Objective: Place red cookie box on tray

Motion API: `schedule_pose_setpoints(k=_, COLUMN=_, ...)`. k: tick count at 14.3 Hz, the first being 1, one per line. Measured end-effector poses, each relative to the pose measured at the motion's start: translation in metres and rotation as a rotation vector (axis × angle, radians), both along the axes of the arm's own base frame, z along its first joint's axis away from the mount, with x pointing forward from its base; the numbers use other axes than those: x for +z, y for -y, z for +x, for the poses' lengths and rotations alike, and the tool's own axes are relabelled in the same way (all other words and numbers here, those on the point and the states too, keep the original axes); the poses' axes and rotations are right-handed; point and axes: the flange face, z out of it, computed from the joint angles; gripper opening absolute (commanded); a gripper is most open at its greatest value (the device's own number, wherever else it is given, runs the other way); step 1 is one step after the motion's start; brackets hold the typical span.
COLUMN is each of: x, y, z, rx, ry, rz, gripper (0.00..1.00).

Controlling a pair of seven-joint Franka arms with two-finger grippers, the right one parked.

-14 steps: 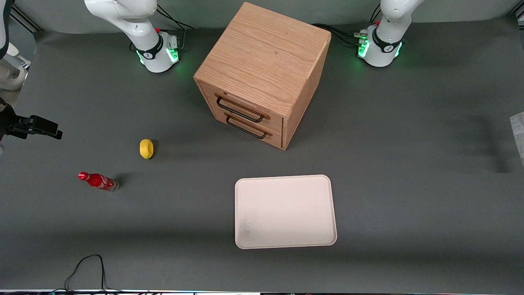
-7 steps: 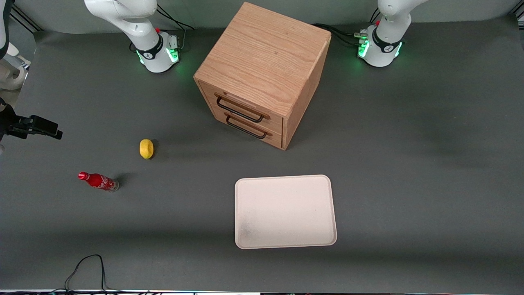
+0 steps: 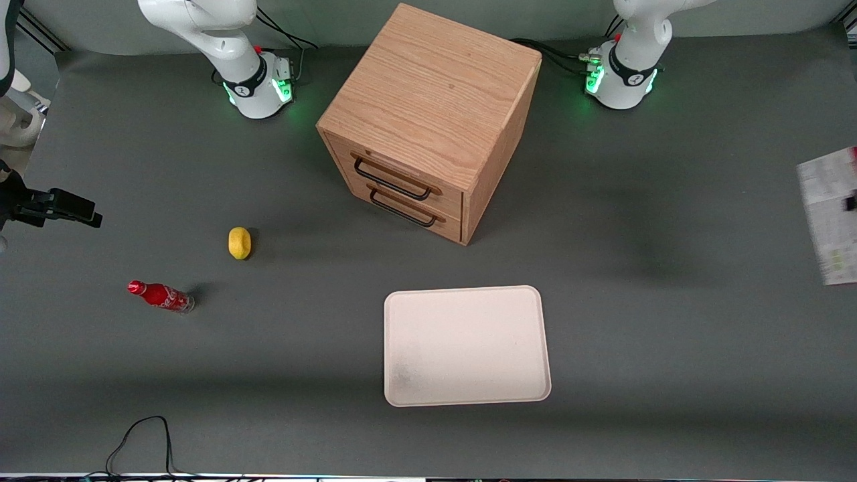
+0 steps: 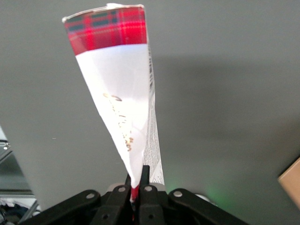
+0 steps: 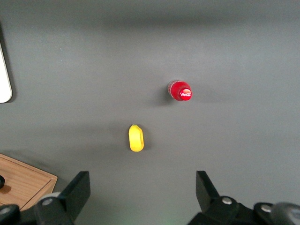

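Gripper [image 4: 136, 186]: black fingers closed tight on one narrow end of the red cookie box [image 4: 119, 89]; in the front view it shows only as a dark bit at the picture's edge, on the working arm's end of the table.
Box position: in the air above the dark table [image 3: 669, 348], well apart from the tray [image 3: 395, 348].
Box axis: long axis runs straight away from the fingers; the free end carries the red plaid band.
Box faces: one whitish face with a line of gold script, too slanted to read; a narrow side with small print, not readable. In the front view the whitish printed face [image 3: 830, 214] is toward the camera, cut by the picture's edge.
Tray: cream-white, nothing on it, nearer to the front camera than the wooden drawer cabinet [image 3: 428, 120].
Open room: bare table between box and tray.
Other things: yellow lemon [image 3: 239, 242] and small red bottle [image 3: 161, 296] with white Coca-Cola script, toward the parked arm's end.
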Motion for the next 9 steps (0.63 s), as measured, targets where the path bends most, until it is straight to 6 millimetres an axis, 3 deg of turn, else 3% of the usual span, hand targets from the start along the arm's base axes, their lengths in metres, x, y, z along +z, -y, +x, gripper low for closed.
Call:
schedule_pose_setpoints(k=2, x=-0.004, y=0.085, z=0.005, rx=0.047, ry=0.010, rz=0.003, gripper=0.00)
schedule_pose_setpoints(k=5, x=-0.017, y=0.186, z=0.004, rx=0.106, ry=0.032, rz=0.026, gripper=0.00)
schedule_pose_setpoints(k=7, x=-0.033, y=0.240, z=0.005, rx=0.142, ry=0.056, rz=0.032, gripper=0.00)
schedule_pose_setpoints(k=9, x=-0.054, y=0.277, z=0.008, rx=0.155, ry=0.054, rz=0.018, gripper=0.00)
